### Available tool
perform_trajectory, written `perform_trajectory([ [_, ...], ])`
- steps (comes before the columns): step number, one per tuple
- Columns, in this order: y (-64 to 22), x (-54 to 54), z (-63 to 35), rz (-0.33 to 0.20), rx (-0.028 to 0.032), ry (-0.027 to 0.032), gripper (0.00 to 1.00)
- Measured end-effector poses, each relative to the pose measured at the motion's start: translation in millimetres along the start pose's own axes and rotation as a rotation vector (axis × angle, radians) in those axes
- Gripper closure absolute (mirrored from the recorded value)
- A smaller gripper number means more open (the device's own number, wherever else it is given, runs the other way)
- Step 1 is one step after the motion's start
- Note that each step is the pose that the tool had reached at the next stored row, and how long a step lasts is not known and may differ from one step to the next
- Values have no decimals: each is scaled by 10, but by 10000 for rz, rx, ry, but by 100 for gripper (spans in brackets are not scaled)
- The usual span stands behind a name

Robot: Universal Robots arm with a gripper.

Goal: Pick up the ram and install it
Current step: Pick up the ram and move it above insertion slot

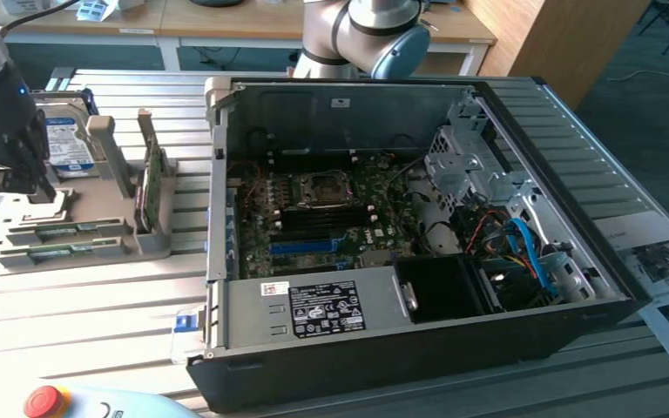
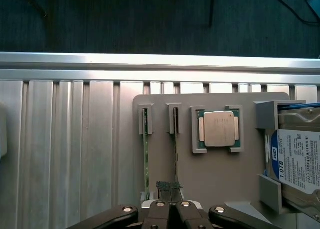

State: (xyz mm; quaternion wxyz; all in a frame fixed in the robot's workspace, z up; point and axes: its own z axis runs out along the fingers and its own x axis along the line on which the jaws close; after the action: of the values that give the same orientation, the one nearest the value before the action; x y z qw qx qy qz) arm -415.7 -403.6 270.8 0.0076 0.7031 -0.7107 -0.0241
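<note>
Gripper (image 2: 169,186) closed, both tips pressed together, nothing seen held. It hangs over end of ram (image 2: 176,149), which stands on edge in grey holder (image 2: 220,174). Risk, I think: closed tips cannot straddle ram, may press its edge, or knock neighbour stick (image 2: 146,159) just beside.

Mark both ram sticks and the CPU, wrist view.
ram stick beside the CPU (image 2: 176,149), wrist view, midway along its upturned edge.
other ram stick (image 2: 146,154), wrist view, midway along its upturned edge.
CPU (image 2: 219,129), wrist view, centre of its metal lid.
</note>
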Motion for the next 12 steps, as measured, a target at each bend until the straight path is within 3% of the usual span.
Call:
perform_trajectory([
  [12, -1, 13, 17, 1, 3, -1, 90],
])
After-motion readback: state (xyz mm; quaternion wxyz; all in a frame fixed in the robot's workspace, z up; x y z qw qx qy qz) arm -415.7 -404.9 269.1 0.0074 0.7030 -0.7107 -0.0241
